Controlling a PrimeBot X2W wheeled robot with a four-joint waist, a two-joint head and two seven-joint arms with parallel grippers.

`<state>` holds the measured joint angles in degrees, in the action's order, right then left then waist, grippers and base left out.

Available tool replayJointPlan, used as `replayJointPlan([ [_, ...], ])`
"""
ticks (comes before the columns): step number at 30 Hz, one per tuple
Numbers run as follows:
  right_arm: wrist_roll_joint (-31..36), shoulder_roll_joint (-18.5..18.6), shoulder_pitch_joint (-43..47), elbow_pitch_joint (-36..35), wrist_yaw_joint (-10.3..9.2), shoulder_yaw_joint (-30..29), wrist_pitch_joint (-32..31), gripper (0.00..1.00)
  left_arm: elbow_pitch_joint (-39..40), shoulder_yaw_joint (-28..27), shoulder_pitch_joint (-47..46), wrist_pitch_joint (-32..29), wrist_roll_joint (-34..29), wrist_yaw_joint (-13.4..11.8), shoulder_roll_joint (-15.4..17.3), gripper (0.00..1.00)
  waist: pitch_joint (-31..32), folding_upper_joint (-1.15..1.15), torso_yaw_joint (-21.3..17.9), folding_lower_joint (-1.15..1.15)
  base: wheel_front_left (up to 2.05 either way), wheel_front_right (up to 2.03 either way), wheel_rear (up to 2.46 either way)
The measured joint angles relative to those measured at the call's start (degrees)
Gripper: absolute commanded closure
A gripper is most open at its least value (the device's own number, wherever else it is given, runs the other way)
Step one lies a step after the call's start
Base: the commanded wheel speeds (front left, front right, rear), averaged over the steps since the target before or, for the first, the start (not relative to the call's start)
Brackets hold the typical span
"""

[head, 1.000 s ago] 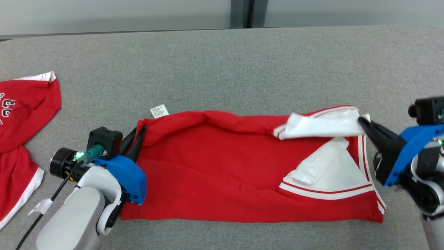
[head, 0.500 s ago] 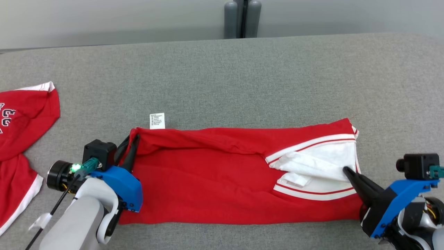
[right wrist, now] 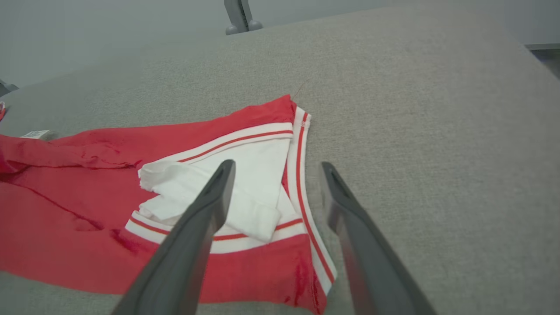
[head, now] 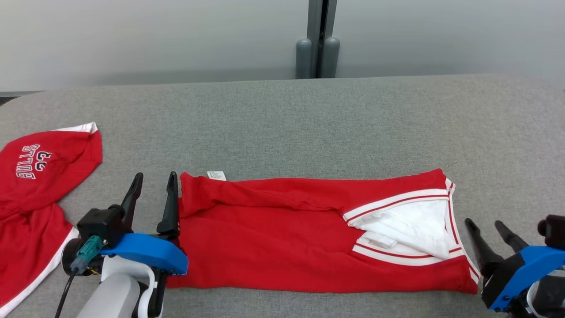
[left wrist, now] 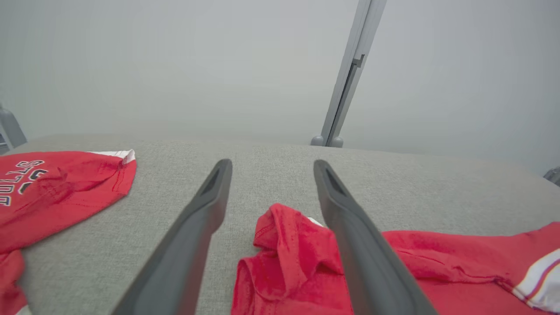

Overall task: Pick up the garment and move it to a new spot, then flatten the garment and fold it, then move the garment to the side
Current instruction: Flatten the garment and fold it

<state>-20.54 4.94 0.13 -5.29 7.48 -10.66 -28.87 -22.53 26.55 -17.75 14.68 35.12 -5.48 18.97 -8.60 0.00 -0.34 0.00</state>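
Left pincer (head: 156, 176) and right pincer (head: 484, 223) now spread apart, garment (head: 273, 238) released, its far edge dropped flat

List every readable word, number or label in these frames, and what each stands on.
"BULLS", upside down, on the second red garment at left.
Two digits beside it: too blurred to be sure.
White tag on the folded garment: print too small to read.

left tool (head: 156, 176) lower left, jaws apart, empty; right tool (head: 483, 222) lower right, jaws apart, empty
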Motion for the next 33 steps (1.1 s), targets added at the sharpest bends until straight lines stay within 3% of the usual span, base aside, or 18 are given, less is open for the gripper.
replayJointPlan([
  [3, 4.1, -0.6, -0.9, 2.7, 0.00, -2.5, 3.3, 0.00, 4.5, -3.7, 2.6, 0.3, -0.8, -0.3, -1.5, 0.00, 1.2, 0.00, 0.7, 0.00, 0.00, 0.00, 0.00],
  [9, 5.4, -1.8, -3.5, 10.4, 0.00, -3.8, 6.8, 0.00, 10.4, -9.0, 9.5, 0.3, -6.8, -0.3, -4.1, 0.00, 3.1, 0.00, 1.9, 0.00, 0.00, 0.00, 0.00],
  [23, 6.5, -2.1, -14.2, 32.8, 0.00, -5.6, 8.9, 0.00, 6.8, -12.9, 14.1, 0.3, -10.8, 1.1, -6.1, 0.00, 3.2, 0.02, 2.8, 0.00, 0.00, 0.00, 0.00],
  [33, 11.2, -2.0, -20.9, 46.0, 0.00, -5.7, 10.3, 0.00, 5.9, -14.6, 14.0, 0.3, -12.0, 2.5, -6.9, 0.00, 2.6, 0.01, 3.6, 0.00, 0.00, 0.00, 0.00],
])
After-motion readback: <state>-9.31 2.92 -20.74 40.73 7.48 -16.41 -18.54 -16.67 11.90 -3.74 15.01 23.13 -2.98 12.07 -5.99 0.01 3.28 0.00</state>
